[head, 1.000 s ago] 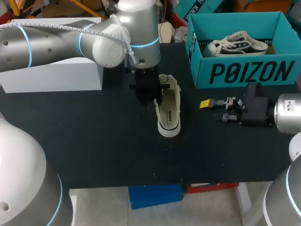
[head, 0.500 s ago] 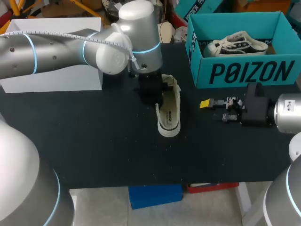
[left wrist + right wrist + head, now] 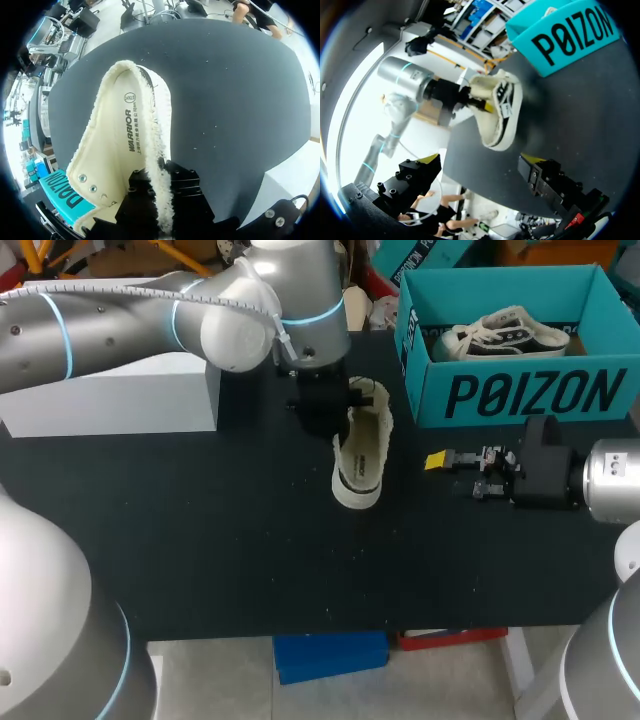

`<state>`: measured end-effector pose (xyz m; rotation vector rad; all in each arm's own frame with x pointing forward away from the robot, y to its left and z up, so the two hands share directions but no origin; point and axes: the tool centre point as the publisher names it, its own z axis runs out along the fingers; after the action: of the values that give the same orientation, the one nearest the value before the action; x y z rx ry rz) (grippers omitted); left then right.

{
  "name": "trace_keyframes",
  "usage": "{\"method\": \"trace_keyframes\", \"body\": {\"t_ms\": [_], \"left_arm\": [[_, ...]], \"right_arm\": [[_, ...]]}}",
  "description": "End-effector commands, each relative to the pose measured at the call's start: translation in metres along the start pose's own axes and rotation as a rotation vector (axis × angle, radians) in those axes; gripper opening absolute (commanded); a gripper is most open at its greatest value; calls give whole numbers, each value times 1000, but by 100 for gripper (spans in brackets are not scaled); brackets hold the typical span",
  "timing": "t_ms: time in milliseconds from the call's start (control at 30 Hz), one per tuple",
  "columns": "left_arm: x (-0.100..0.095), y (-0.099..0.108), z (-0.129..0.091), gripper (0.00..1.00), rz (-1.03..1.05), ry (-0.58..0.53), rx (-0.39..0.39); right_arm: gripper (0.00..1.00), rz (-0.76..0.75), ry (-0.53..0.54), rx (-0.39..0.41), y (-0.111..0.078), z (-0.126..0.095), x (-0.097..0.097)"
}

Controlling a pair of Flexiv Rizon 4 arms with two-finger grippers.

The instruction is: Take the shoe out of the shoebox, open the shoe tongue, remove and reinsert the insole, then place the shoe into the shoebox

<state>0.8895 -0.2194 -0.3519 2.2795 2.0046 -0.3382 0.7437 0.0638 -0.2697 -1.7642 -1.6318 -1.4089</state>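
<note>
A cream canvas shoe (image 3: 362,455) is in the middle of the black table (image 3: 200,540), heel end low and front end raised. My left gripper (image 3: 340,410) is shut on the fuzzy edge of its opening; in the left wrist view that edge (image 3: 159,165) runs between the black fingers of that gripper (image 3: 160,180). The shoe's inside (image 3: 112,150) faces that camera. My right gripper (image 3: 452,472) hangs open to the shoe's right, holding nothing. From the right wrist view, the shoe (image 3: 497,112) and left gripper (image 3: 482,104) are ahead of the open right gripper (image 3: 480,160).
The teal shoebox (image 3: 520,390) stands at the back right with a black-and-white shoe (image 3: 510,332) in it; its front wall (image 3: 570,40) also shows in the right wrist view. A white box (image 3: 110,400) sits at the back left.
My left gripper has shut on the shoe's opening edge and lifted it up and slightly back-right, tilting the shoe. The right arm has stayed still.
</note>
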Motion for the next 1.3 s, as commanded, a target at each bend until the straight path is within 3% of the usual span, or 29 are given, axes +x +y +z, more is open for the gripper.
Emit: {"method": "trace_keyframes", "body": {"t_ms": [33, 200, 233, 367, 533, 733, 1000, 1300], "left_arm": [[2, -19, -48, 0, -19, -28, -66], [4, -28, -89, 0, -166, -128, -116], [8, -29, -98, 0, -205, -97, -158], [22, -34, -130, 0, -357, -168, -217], [51, -40, -171, 0, -520, -222, -333], [99, -49, -202, 0, -692, -267, -425], [151, -52, -220, 0, -866, -336, -483], [151, -52, -220, 0, -866, -336, -483]], "right_arm": [[100, 1, -2, 2, 1, 1, 0], [100, 1, -2, 2, 1, 1, 0], [100, 1, -2, 2, 1, 1, 0], [100, 1, -2, 2, 1, 1, 0], [100, 1, -2, 2, 1, 1, 0], [100, 1, -2, 2, 1, 1, 0], [100, 1, -2, 2, 1, 1, 0], [100, 1, -2, 2, 1, 1, 0]]}}
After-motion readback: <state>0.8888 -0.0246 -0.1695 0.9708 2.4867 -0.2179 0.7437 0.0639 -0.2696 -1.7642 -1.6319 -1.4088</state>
